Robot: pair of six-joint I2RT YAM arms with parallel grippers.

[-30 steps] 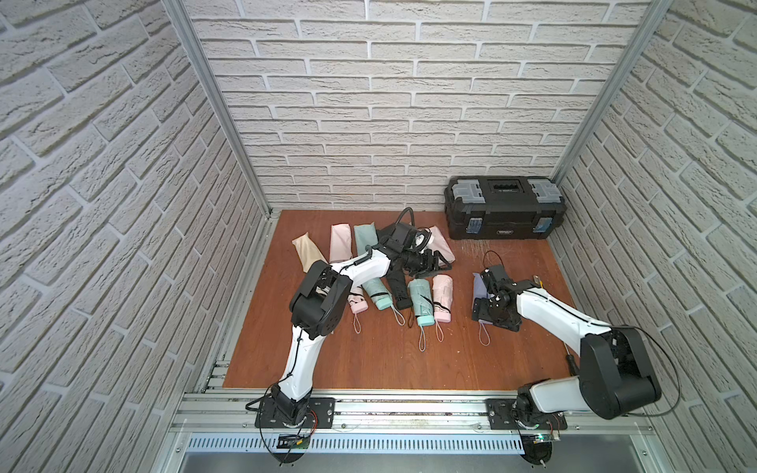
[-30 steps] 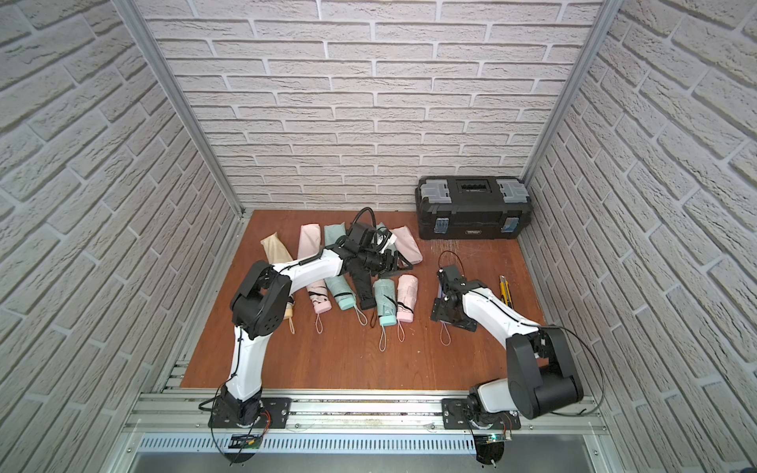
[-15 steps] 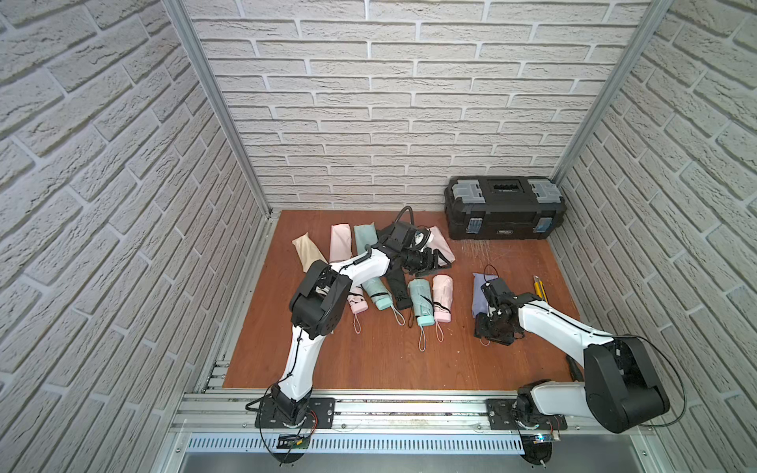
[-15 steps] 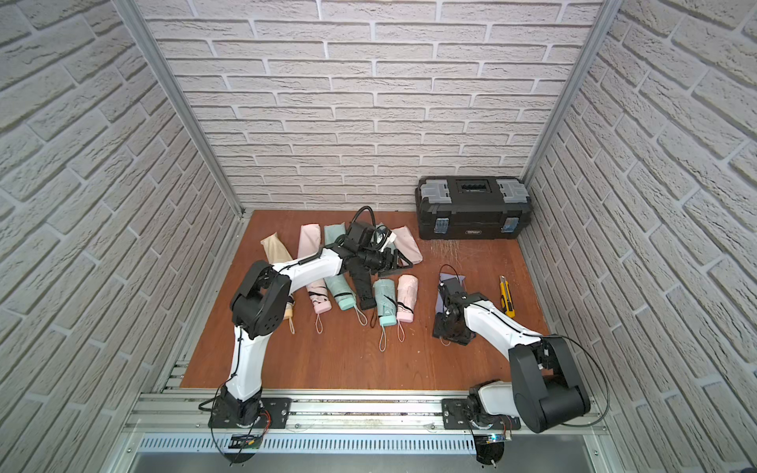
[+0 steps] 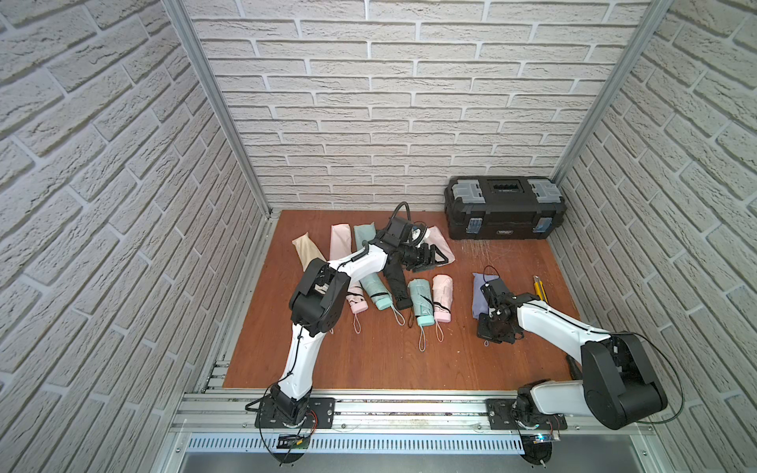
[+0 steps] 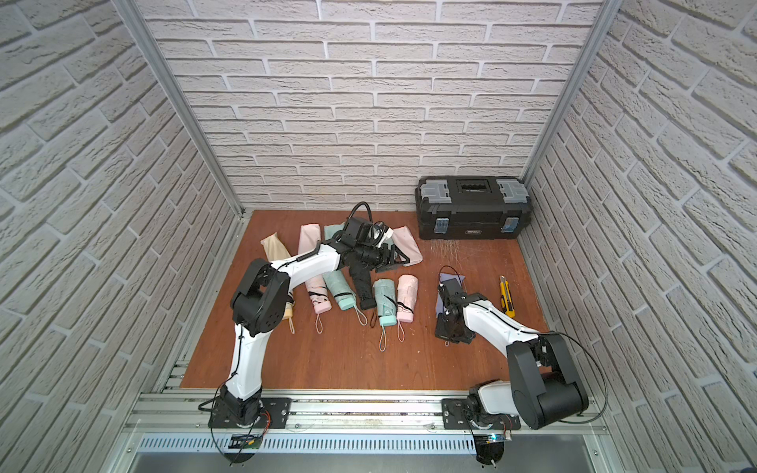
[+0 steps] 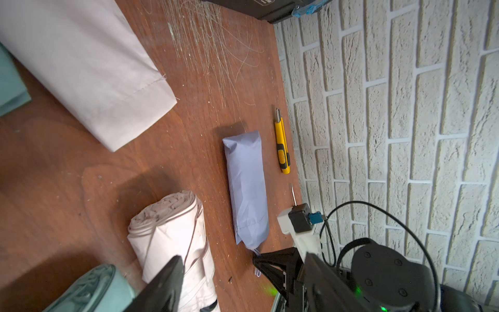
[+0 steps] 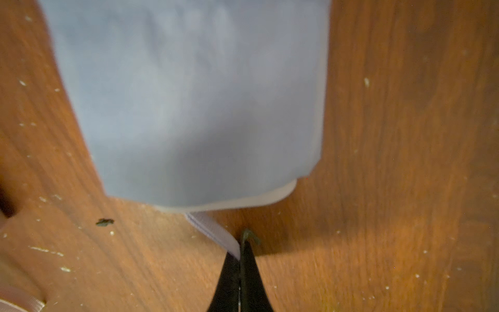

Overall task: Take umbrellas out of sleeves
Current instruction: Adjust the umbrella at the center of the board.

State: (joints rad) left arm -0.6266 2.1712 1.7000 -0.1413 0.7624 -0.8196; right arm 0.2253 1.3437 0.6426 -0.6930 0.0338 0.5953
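A lilac sleeve (image 5: 477,293) (image 7: 247,186) (image 8: 189,94) lies plump on the right of the floor, its umbrella hidden inside. Only a lilac wrist loop (image 8: 213,233) comes out of its near end. My right gripper (image 5: 489,333) (image 6: 448,333) (image 8: 240,254) is shut on that loop, tips on the floor. Several bare umbrellas, among them a pink umbrella (image 5: 443,297) and a mint umbrella (image 5: 422,301), lie in a row mid-floor. My left gripper (image 5: 430,258) (image 7: 243,270) hangs open and empty above a flat pink sleeve (image 5: 441,245) (image 7: 89,64).
A black toolbox (image 5: 506,207) stands at the back right. A yellow utility knife (image 5: 540,286) (image 7: 282,146) lies by the right wall. Flat beige (image 5: 305,250), pink (image 5: 341,241) and mint (image 5: 364,235) sleeves lie at the back left.
My right gripper has slid from over the lilac sleeve toward its near end and closed on the wrist loop. The left arm has stayed where it was.
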